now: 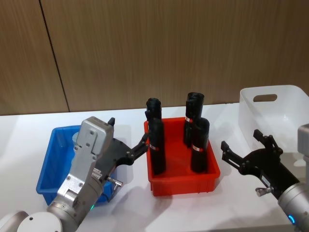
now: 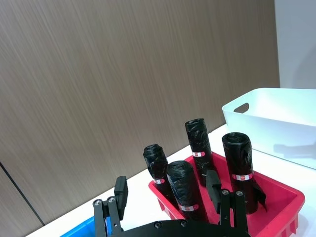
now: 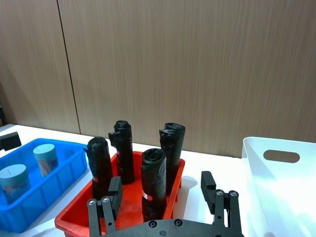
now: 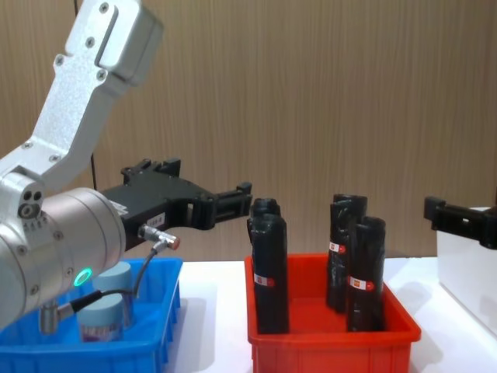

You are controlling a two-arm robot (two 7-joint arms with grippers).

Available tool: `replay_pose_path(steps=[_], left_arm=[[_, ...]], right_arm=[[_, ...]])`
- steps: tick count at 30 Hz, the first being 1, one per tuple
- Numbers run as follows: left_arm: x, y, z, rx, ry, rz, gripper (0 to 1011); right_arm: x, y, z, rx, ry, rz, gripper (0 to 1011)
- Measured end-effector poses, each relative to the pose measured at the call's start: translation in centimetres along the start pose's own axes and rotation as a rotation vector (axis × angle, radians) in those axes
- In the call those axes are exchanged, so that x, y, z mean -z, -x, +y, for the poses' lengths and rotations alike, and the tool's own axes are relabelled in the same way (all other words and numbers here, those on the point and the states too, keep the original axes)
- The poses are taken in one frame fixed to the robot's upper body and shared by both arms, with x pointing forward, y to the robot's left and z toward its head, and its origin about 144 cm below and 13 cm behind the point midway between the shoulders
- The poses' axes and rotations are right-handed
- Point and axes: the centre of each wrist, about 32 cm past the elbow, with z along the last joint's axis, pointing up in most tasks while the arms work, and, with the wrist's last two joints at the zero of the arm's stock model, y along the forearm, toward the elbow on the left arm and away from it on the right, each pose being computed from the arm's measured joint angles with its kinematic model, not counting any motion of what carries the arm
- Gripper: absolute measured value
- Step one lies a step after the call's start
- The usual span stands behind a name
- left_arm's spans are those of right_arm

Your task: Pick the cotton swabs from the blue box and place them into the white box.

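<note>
Both cotton swabs (image 3: 13, 180) sit in the blue box (image 3: 54, 195), none visible in the white box (image 3: 281, 197); my left gripper (image 1: 129, 133) and right gripper (image 1: 241, 140) gape, empty

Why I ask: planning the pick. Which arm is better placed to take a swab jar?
Likely left: the left hand, open, hovers by the blue box of jars; the right hand sits beyond the red bin.

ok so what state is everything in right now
left gripper, open, empty, near the blue box
right gripper, open, empty, near the white box
cotton swabs, two jars upright in blue box
white box, no jar seen inside
black rolls, four upright in red box
</note>
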Motion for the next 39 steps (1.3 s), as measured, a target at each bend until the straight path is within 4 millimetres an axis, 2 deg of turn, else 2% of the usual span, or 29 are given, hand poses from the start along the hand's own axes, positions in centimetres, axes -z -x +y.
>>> replay_pose_path(steps=[39], left_arm=[[0.00, 0.00, 0.00, 0.000, 0.000, 0.000, 1004]], right_arm=[[0.00, 0.00, 0.00, 0.000, 0.000, 0.000, 1002]])
